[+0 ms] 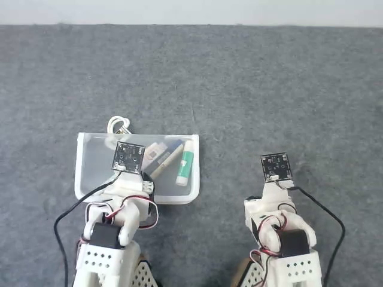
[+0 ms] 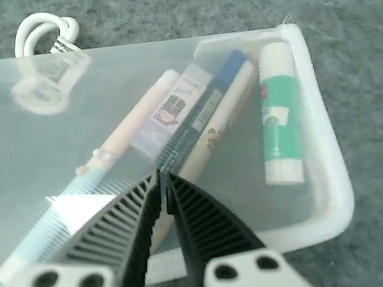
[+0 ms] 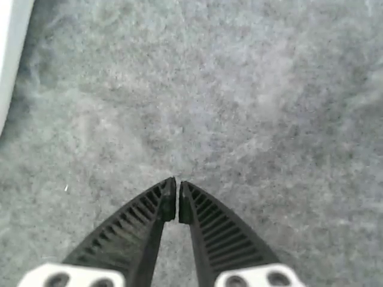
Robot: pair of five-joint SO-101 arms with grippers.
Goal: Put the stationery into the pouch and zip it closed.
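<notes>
Pouch [image 1: 90, 170] lies flat on the grey mat [image 1: 269, 84], long axis running across the table, directly ahead of the left arm. All the stationery we see is inside it: the glue stick [image 2: 278, 125] toward the right end and the pens [image 2: 200, 113] bundled on a slant near the middle. We therefore judge loading done, with the zip as the step in hand. Left gripper [image 2: 163, 178]: jaws pressed together with nothing between them, tips over the pouch above the pens. We cannot tell whether they touch the film. Right gripper [image 3: 178, 184]: jaws also together and empty, over bare mat, well apart from the pouch, which lies off to its left. The white cord [image 1: 118, 125] marks the zip pull a little left of the pouch's middle, just past the far edge. We take the zip line to run along that far long edge, but we cannot tell whether it is open or shut. Key relation: the pull sits beyond the left gripper and to its left, so the left arm is much the nearer. Any pull would travel along the long axis. We judge the light pouch may slide on the mat unless its right end is pinned.
</notes>
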